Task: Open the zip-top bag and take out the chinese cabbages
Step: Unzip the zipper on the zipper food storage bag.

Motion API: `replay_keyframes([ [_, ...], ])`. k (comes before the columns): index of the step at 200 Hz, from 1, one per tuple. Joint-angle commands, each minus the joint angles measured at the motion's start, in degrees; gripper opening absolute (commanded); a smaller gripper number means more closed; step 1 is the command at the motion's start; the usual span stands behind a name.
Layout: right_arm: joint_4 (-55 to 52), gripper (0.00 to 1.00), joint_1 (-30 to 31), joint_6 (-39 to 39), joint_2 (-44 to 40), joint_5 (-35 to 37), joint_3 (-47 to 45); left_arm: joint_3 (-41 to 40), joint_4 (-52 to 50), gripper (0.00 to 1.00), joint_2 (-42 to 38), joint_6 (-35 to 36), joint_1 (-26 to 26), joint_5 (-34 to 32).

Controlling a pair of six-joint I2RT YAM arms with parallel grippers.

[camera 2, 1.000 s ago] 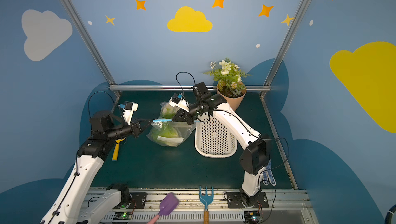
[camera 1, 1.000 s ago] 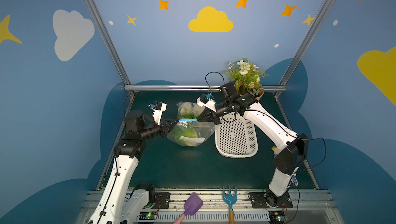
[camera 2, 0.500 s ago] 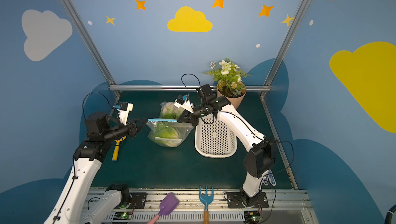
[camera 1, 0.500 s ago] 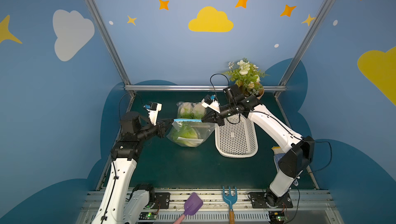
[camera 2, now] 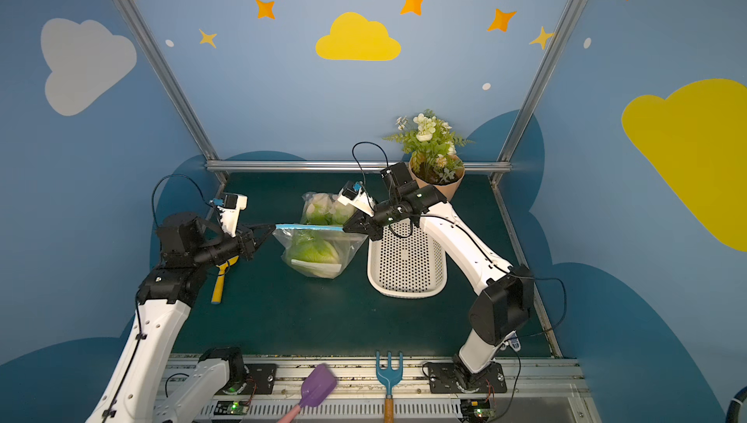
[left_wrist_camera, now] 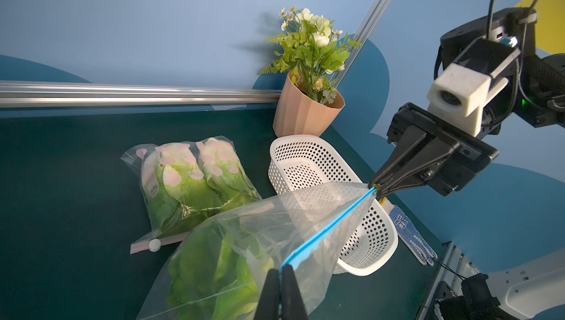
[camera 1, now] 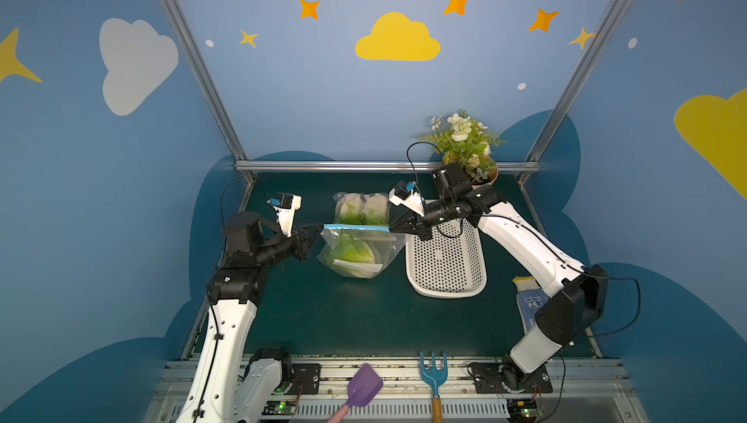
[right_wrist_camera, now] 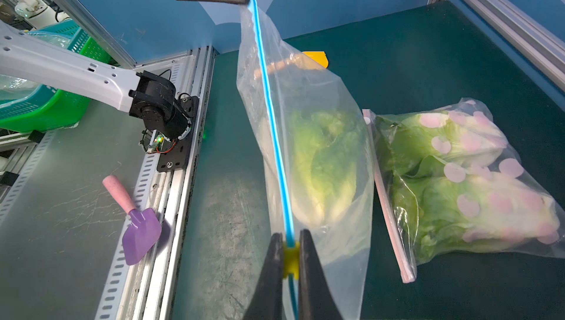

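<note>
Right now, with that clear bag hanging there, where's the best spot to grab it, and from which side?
Pinch the left end of its blue zip strip and the yellow slider on it, coming in from either side, as the left claw and right claw do. That strip runs straight and taut; the bag film below is slack, weighted by the cabbage.

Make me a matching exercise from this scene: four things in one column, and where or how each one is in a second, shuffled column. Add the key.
Things
1. blue-strip zip-top bag
2. pink-spotted bag
3. white basket
4. purple trowel

States
A. empty, standing on the green mat
B. lying on the front metal rail
C. held at its top left end by the left gripper and at its yellow slider by the right gripper
D. filled, lying on the mat, no gripper on it

Pairs: 1-C, 2-D, 3-A, 4-B
</note>
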Motion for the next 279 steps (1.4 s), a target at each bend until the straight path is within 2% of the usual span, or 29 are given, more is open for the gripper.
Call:
replay_keyframes([
  [1,-2.76,0.00,-1.67,0.56,-1.86,2.92,-1.31,0.71,0.09,0.05,-0.65,1.17,1.31,-3.06],
  [99,-4.42,0.00,-3.26,-0.51,-4.16,6.95,-3.94,0.62,-0.24,0.05,-0.12,1.65,2.32,-3.28],
  [279,-4.07,0.00,-5.61,0.47,-7.82,9.90,-8.31,0.40,-0.32,0.05,-0.32,1.97,2.43,-4.99],
])
